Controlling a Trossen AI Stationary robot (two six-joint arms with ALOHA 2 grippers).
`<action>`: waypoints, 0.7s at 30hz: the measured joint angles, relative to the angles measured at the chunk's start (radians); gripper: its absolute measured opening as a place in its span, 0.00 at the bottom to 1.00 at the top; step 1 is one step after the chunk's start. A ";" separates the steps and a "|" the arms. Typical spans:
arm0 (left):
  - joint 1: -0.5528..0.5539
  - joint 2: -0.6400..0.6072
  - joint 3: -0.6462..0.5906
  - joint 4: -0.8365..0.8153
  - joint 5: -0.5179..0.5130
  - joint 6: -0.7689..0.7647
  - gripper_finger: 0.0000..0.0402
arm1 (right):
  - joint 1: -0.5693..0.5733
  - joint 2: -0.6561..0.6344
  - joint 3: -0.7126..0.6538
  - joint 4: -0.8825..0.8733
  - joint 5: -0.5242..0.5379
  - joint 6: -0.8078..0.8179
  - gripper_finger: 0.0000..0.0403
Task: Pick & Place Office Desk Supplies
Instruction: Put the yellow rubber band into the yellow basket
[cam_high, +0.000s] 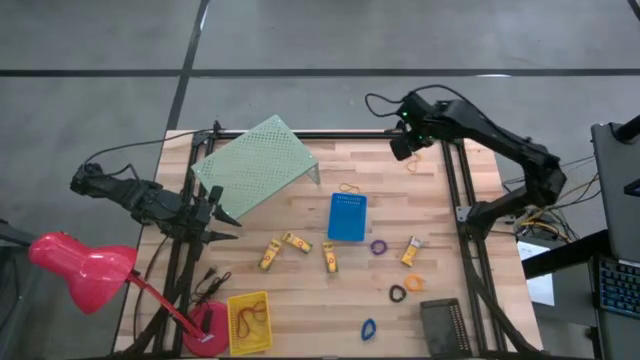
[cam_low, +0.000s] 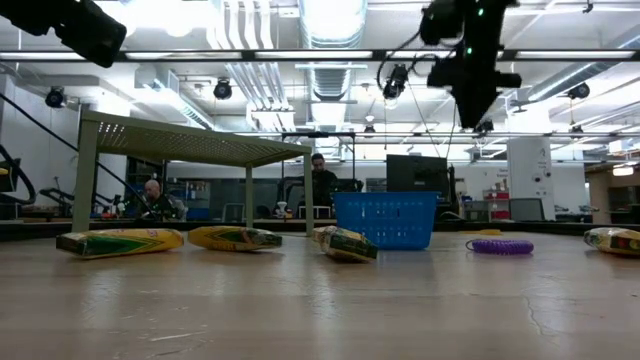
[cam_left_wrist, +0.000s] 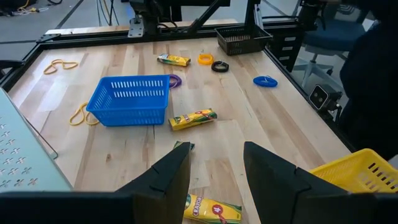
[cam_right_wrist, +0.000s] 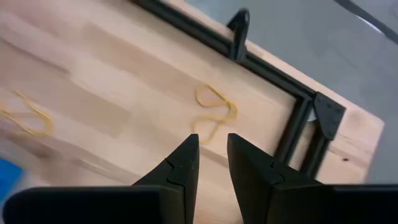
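Note:
My right gripper (cam_high: 405, 150) hangs open with a narrow gap high over the table's far right corner. In the right wrist view its fingertips (cam_right_wrist: 213, 149) are above a thin tan rubber band (cam_right_wrist: 214, 115) lying flat on the wood; a second band (cam_high: 350, 188) lies by the blue bin. My left gripper (cam_high: 225, 215) waits open at the left edge, clear of everything (cam_left_wrist: 214, 177). Yellow-gold pieces (cam_high: 296, 242) (cam_high: 270, 255) (cam_high: 330, 257) (cam_high: 411, 250) lie mid-table. The purple ring (cam_high: 379, 246), orange ring (cam_high: 414, 283), black ring (cam_high: 398, 294) and blue ring (cam_high: 369, 329) lie toward the near right.
A blue bin (cam_high: 347, 217) stands mid-table, a yellow bin (cam_high: 249, 322) at the near left, a black bin (cam_high: 443, 325) at the near right. The pale green perforated riser (cam_high: 255, 165) stands on legs at the far left. A red lamp (cam_high: 80, 265) stands at the near left, its head hanging past the left edge.

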 joint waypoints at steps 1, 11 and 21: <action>0.000 0.000 0.000 0.000 0.000 0.000 0.38 | -0.006 0.017 -0.004 0.001 0.000 -0.027 0.21; 0.000 0.000 0.000 0.000 0.000 0.000 0.38 | -0.098 0.148 -0.073 0.079 0.019 -0.111 0.17; 0.000 0.000 0.000 -0.002 0.000 0.003 0.38 | -0.203 0.243 -0.089 0.269 -0.088 -0.179 0.19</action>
